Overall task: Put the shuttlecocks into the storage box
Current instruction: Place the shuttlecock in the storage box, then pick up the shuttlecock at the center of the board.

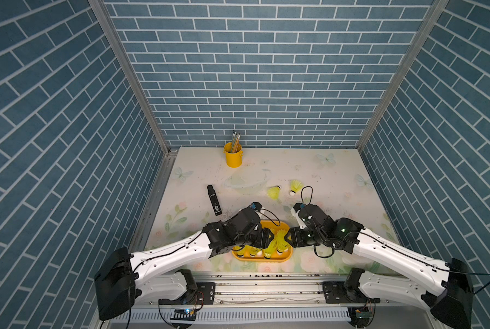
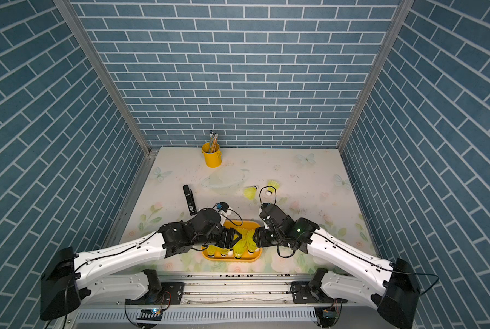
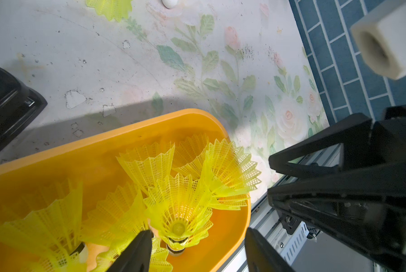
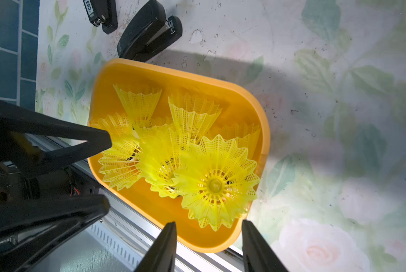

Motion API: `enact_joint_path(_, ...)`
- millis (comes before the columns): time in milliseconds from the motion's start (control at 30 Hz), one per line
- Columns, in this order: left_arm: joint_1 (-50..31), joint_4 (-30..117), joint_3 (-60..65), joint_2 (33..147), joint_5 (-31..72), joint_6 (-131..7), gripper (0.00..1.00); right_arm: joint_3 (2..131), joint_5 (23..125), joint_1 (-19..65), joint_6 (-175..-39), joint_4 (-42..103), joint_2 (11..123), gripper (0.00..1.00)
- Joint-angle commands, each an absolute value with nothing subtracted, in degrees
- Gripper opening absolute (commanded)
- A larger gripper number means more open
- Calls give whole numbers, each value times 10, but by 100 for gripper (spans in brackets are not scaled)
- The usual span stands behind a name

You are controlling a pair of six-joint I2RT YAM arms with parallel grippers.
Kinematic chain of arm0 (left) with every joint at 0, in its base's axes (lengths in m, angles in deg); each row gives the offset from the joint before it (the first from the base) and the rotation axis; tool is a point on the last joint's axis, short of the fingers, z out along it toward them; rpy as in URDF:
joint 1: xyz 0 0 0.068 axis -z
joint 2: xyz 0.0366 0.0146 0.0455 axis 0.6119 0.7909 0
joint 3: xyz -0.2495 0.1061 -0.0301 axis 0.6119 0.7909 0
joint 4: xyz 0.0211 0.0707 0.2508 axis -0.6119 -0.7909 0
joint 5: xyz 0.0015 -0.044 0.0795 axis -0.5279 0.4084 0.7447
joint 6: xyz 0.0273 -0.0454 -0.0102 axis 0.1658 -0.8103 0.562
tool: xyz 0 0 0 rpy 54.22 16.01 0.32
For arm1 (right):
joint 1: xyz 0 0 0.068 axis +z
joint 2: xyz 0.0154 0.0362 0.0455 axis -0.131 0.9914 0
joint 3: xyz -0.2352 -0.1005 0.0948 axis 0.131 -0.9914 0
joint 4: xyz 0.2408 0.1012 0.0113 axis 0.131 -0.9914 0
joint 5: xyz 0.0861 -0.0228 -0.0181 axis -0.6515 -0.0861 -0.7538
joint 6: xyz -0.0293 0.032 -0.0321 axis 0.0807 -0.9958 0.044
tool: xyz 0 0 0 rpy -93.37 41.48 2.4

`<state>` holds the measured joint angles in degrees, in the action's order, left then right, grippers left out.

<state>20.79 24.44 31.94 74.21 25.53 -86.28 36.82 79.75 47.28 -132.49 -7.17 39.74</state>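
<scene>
The orange storage box [image 1: 262, 259] sits near the table's front edge, and several neon yellow shuttlecocks [image 1: 280, 243] stand in it. Two more shuttlecocks lie on the table behind it, one [image 1: 273, 192] to the left and one [image 1: 295, 186] to the right. My left gripper [image 3: 198, 230] is open over the box [image 3: 150, 124], its fingers either side of an upright shuttlecock [image 3: 178, 226] without closing on it. My right gripper [image 4: 209, 222] is open at the box's right end, just behind a shuttlecock [image 4: 216, 186] that stands free. In both top views the two grippers face each other over the box [image 2: 232, 257].
A yellow bucket of pencils [image 1: 233, 158] stands at the back. A black stapler [image 1: 214, 199] lies left of centre. A second black stapler [image 4: 150, 30] sits by the box's far left corner, under the left arm. The metal rail [image 1: 266, 284] borders the front.
</scene>
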Motion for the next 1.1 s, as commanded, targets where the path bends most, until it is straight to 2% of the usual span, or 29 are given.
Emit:
enact_joint_path(0, 204, 249, 299, 745, 253, -859, 69, 410, 824, 466, -1292, -106, 402, 50)
enact_joint_path(133, 181, 246, 280, 749, 246, -856, 69, 469, 845, 420, -1225, -122, 440, 51)
enact_joint_path(300, 125, 236, 242, 769, 234, -841, 69, 529, 871, 308, -1087, -106, 490, 51)
enact_joint_path(433, 85, 239, 208, 802, 216, -827, 69, 566, 885, 239, -1047, -85, 547, 51)
enact_joint_path(567, 53, 247, 177, 848, 192, -804, 69, 569, 882, 206, -1105, -45, 598, 52)
enact_joint_path(800, 5, 260, 115, 930, 141, -755, 70, 533, 889, 204, -1214, 71, 664, 56)
enact_joint_path(1067, -26, 255, 38, 1030, 78, -715, 79, 592, 926, 203, -1289, 100, 782, 60)
